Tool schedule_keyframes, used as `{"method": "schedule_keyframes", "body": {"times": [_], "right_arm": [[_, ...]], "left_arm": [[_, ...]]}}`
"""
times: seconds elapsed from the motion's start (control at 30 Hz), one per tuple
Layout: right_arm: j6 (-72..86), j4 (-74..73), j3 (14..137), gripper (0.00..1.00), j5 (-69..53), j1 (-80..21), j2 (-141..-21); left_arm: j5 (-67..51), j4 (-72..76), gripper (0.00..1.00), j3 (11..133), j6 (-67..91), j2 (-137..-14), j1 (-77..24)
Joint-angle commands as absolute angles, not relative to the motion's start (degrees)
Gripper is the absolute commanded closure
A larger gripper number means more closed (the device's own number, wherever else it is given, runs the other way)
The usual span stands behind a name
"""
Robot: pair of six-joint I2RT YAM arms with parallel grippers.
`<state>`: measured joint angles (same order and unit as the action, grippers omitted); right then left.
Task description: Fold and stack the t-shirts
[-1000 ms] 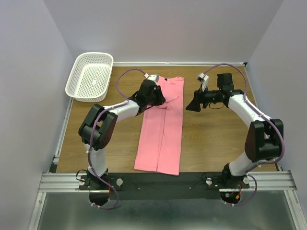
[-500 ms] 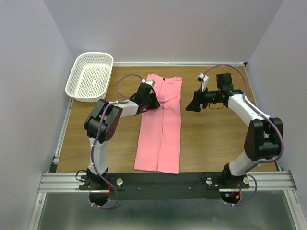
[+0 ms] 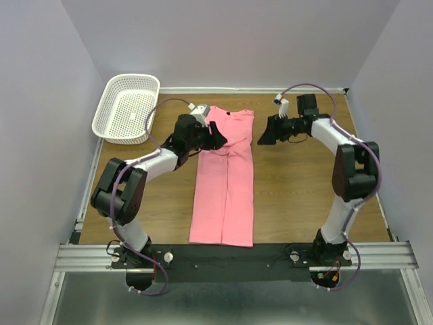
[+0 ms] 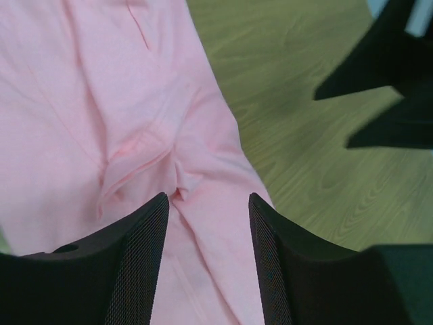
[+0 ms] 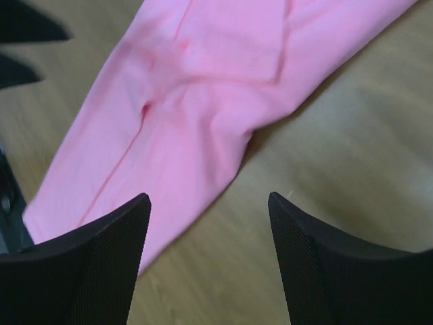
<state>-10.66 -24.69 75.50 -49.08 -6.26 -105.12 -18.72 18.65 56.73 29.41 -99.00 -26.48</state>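
The long-folded pink t-shirt point(image 3: 226, 183), laid down the desk's middle from far edge to near, was closed in on at its far end within the last second by left gripper point(image 3: 216, 137) and right gripper point(image 3: 262, 137), both spread and empty, so a crosswise fold seemed next.
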Motion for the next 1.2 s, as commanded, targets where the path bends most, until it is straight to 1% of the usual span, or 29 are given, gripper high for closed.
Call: {"method": "schedule_keyframes", "body": {"times": [0.0,0.07,0.1,0.13,0.17,0.23,0.27,0.4,0.43,0.53,0.57,0.6,0.63,0.7,0.73,0.8,0.83,0.93,0.97,1.0,1.03,1.07,1.1,1.13,1.17], "right_arm": [[3.8,-22.8,90.0,0.22,-42.4,-6.0,-119.1],[9.9,-22.1,95.4,0.22,-41.3,-6.6,-126.2],[12.2,-21.9,97.8,0.22,-37.6,-6.9,-128.4],[14.6,-22.1,102.2,0.22,-36.4,-7.7,-130.1],[15.5,-21.9,103.6,0.22,-34.6,-8.1,-132.9],[17.7,-21.0,106.4,0.22,-33.4,-9.0,-135.0],[19.2,-20.6,107.3,0.23,-30.2,-9.3,-136.1],[22.1,-20.5,110.5,0.26,-29.2,-9.8,-140.7],[22.8,-20.5,111.8,0.34,-30.2,-9.8,-142.5],[24.7,-20.6,114.0,0.45,-31.7,-9.8,-145.9],[25.1,-20.6,114.9,0.56,-31.9,-9.8,-146.8],[25.3,-20.6,116.7,0.63,-32.0,-9.8,-147.5],[25.3,-20.6,117.7,0.74,-31.5,-9.8,-148.4],[25.0,-20.6,122.0,0.84,-28.1,-9.7,-149.1],[24.7,-20.6,123.8,0.94,-27.2,-9.3,-149.9],[24.5,-20.7,128.8,0.99,-26.6,-8.9,-153.3],[24.2,-20.9,134.3,1.0,-26.4,-8.5,-154.5],[23.3,-20.7,140.9,0.99,-25.1,-8.3,-159.0],[23.5,-19.9,144.7,0.99,-24.6,-8.2,-160.4],[23.0,-19.3,146.3,0.96,-23.6,-8.2,-161.5],[22.6,-18.2,146.1,0.89,-22.7,-8.1,-161.6],[22.2,-16.5,146.1,0.72,-21.9,-8.2,-161.5],[21.8,-16.6,146.7,0.62,-21.9,-8.1,-161.4],[20.2,-16.7,146.6,0.41,-22.4,-7.8,-160.1],[19.3,-16.7,144.6,0.34,-23.5,-7.5,-158.9]], "left_arm": [[-15.5,20.7,0.4,52.9,32.6,-94.7,-20.9],[-14.3,23.3,0.39,48.5,34.1,-90.9,-19.1],[-13.5,23.7,0.37,47.1,34.3,-89.3,-17.7],[-12.8,24.4,0.35,44.3,34.5,-87.6,-17.1],[-12.0,24.8,0.34,43.3,34.3,-84.6,-16.2],[-11.2,24.8,0.34,40.3,34.0,-81.7,-15.4],[-11.1,24.8,0.34,39.5,33.8,-79.5,-15.0],[-11.5,24.3,0.34,36.2,33.9,-75.2,-14.2],[-11.9,24.3,0.34,35.3,34.0,-73.9,-14.1],[-12.7,23.6,0.34,33.9,34.1,-72.3,-13.9],[-12.8,23.2,0.34,33.2,34.1,-71.1,-13.9],[-13.0,23.0,0.34,32.8,34.2,-70.4,-13.8],[-13.0,22.8,0.34,31.9,34.5,-69.1,-13.8],[-13.3,22.6,0.34,31.2,34.8,-67.9,-13.7],[-13.4,22.5,0.34,30.7,35.0,-67.3,-13.6],[-14.0,22.2,0.34,30.3,35.3,-66.0,-13.4],[-14.1,22.1,0.34,30.1,35.4,-65.8,-13.4],[-14.3,22.4,0.34,29.5,36.1,-65.2,-13.4],[-14.4,22.5,0.34,29.3,36.3,-65.5,-13.4],[-14.5,22.5,0.34,29.4,36.3,-65.7,-13.4],[-14.7,22.5,0.34,29.4,36.6,-65.9,-13.4],[-15.0,22.5,0.34,29.5,36.8,-66.3,-13.4],[-15.2,22.5,0.34,29.5,37.1,-66.4,-13.4],[-15.6,22.5,0.34,29.6,37.4,-66.4,-13.4],[-15.9,22.5,0.34,29.7,37.6,-66.2,-13.4]]}}
